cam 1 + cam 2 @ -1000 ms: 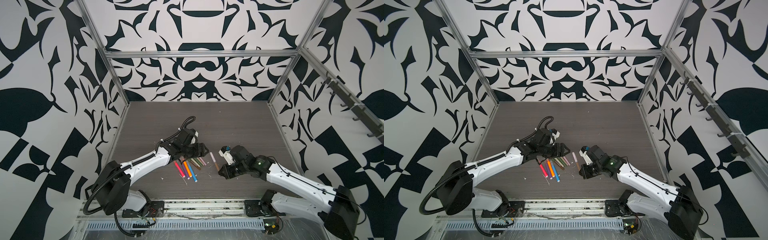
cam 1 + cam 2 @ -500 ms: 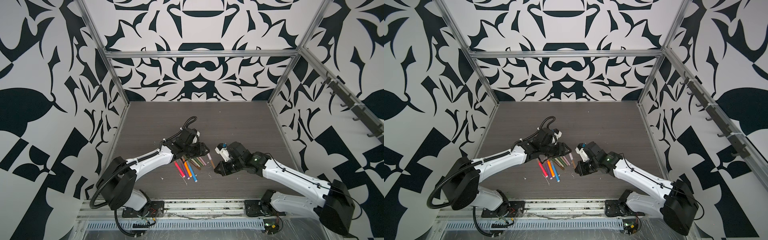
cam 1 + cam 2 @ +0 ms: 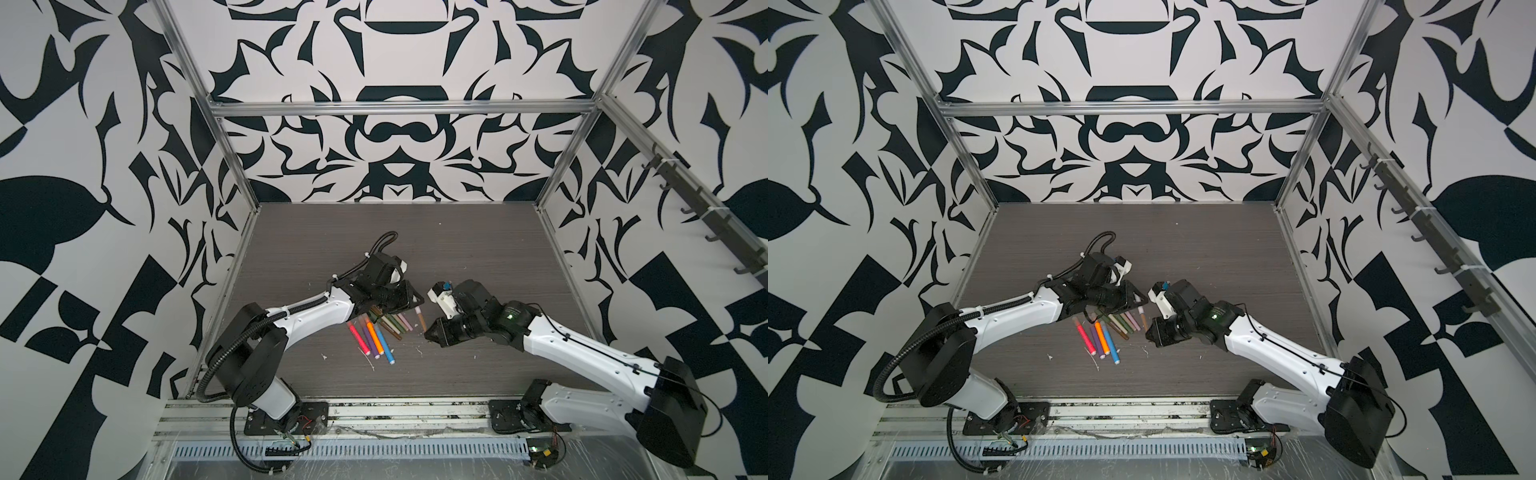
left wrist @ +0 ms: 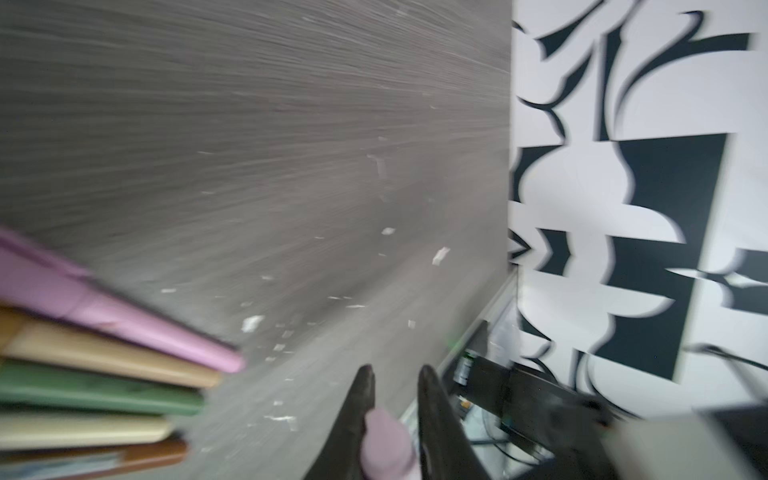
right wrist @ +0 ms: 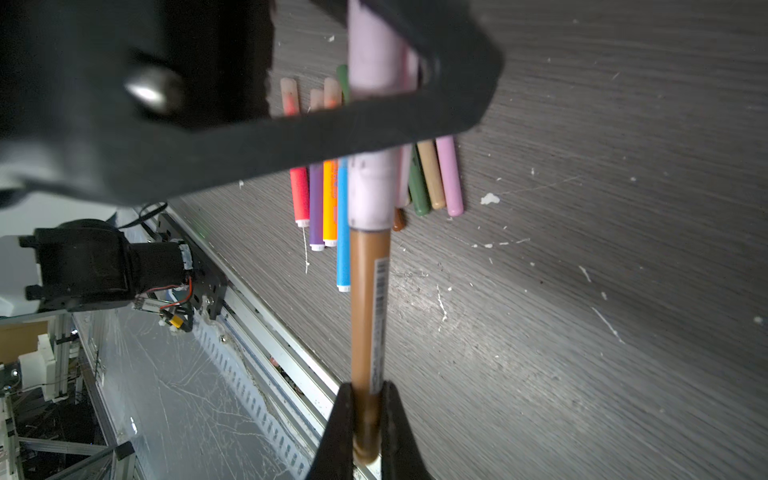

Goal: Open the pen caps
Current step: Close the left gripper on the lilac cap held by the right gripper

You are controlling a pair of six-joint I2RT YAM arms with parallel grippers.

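While the right gripper [image 5: 368, 386] is clamped on the tail of a brown pen [image 5: 368, 311] and the left gripper [image 4: 395, 374] is still closing around its pale lilac cap [image 5: 372, 187], the cap sits fully seated on the barrel, so this pull looks not yet made. The pen is held between the two arms, just beside the row lying on the table [image 3: 457, 249]. I judge the task barely begun. The four bright pens [image 3: 374, 338] appear to carry translucent caps [image 5: 289, 95] at their far ends, and I see no loose cap.

The left gripper's black body covers the middle of the row in the right wrist view and the far ends of the muted pens [image 3: 395, 324] in both top views, so I cannot confirm their caps or count. The left wrist view is motion-blurred.
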